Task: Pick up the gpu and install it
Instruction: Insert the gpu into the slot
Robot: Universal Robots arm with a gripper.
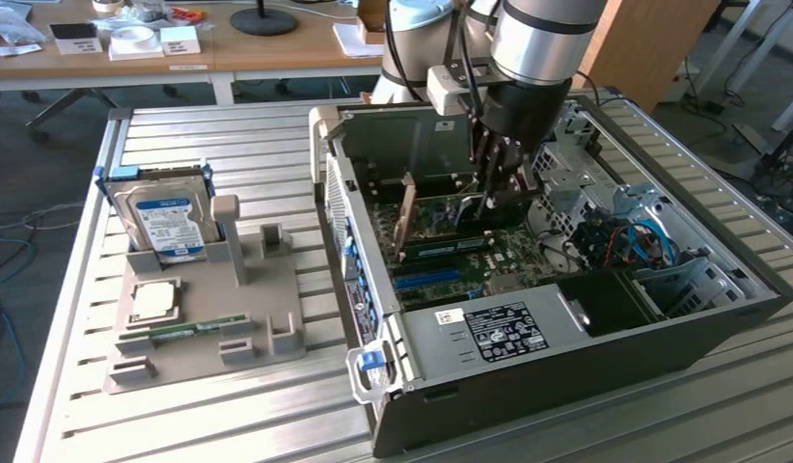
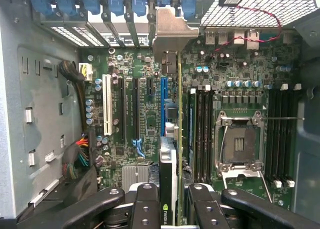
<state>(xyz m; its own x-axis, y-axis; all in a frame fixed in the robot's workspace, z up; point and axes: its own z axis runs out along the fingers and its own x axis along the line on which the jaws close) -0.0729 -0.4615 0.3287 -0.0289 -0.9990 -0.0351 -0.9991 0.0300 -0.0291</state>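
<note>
I have the hand (image 2: 172, 209) clamped on the gpu (image 2: 169, 161), held edge-down inside the case (image 1: 705, 318) at the exterior view's centre, with its long axis along the blue slot (image 2: 162, 104) and its bracket (image 2: 170, 34) toward the rear wall, I judge for seating.

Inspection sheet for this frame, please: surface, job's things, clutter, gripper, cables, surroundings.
Surface: slatted metal table.
Job's things: gpu edge-on inside the open case, over the motherboard; whether it is seated cannot be told.
Clutter: grey fixture holding hard drive, CPU, memory stick.
Gripper: gripper inside the case, shut on the gpu.
Cables: blue cables in the case; red-black wires.
Surroundings: desk behind; floor cables.
</note>
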